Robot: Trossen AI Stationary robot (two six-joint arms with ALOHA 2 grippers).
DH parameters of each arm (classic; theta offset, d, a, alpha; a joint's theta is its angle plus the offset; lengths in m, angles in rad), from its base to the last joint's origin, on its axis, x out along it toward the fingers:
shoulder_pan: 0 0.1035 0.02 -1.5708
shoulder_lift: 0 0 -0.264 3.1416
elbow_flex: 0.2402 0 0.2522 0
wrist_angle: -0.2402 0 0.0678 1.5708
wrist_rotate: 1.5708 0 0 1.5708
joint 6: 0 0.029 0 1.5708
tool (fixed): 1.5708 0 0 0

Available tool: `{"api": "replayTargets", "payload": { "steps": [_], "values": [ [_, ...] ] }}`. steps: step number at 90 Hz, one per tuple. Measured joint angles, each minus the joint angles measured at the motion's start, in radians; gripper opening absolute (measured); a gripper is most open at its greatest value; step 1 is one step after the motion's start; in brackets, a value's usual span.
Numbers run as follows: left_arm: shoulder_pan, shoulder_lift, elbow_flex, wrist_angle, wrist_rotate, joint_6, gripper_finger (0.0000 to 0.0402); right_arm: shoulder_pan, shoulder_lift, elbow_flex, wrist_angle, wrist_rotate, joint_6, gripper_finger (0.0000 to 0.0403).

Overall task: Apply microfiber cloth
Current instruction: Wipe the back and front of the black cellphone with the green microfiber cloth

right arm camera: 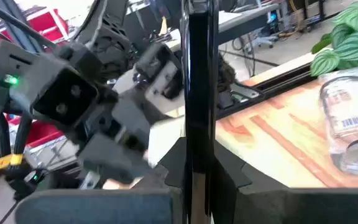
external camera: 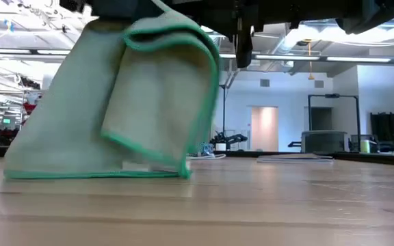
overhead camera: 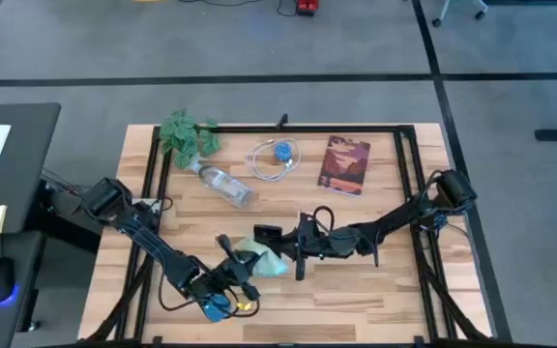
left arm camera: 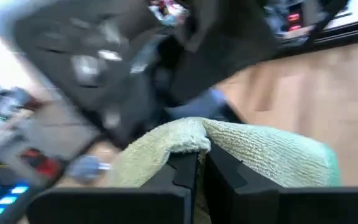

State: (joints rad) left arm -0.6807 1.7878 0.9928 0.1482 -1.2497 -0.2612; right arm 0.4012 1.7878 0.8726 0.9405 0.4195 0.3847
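One microfiber cloth [overhead camera: 264,263] hangs bunched near the table's [overhead camera: 395,290] front edge, its lower hem resting on the wood, its top pinched between the left gripper's [overhead camera: 235,271] fingers [left arm camera: 179,171]. The right gripper [overhead camera: 303,242], just beside it, has its fingers clamped on a thin black phone [right arm camera: 199,81], seen edge-on. One plant [overhead camera: 188,133], one clear bottle [overhead camera: 224,183], one coiled cable [overhead camera: 275,158] and one book [overhead camera: 345,164] lie toward the back edge. The left wrist view is blurred
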Motion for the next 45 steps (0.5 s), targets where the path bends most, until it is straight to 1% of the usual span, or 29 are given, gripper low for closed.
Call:
{"api": "replayTargets", "payload": {
  "steps": [12,22,35,45],
  "values": [
    [0.001,0.078,-0.001,0.155,0.021,0.084,0.0000,0.000,0.000,0.000,0.003,-0.007,-0.005,0.0021],
    [0.002,0.097,-0.002,0.204,0.005,0.137,0.0000,0.000,0.000,0.000,0.005,-0.006,-0.004,0.0021],
    [0.002,0.048,-0.003,0.197,-0.062,0.238,0.0000,0.003,-0.004,0.005,0.023,0.005,0.002,0.0021],
    [0.008,-0.019,-0.003,0.201,-0.081,0.322,0.0000,0.008,-0.008,0.007,0.028,0.012,0.009,0.0021]
  ]
}}
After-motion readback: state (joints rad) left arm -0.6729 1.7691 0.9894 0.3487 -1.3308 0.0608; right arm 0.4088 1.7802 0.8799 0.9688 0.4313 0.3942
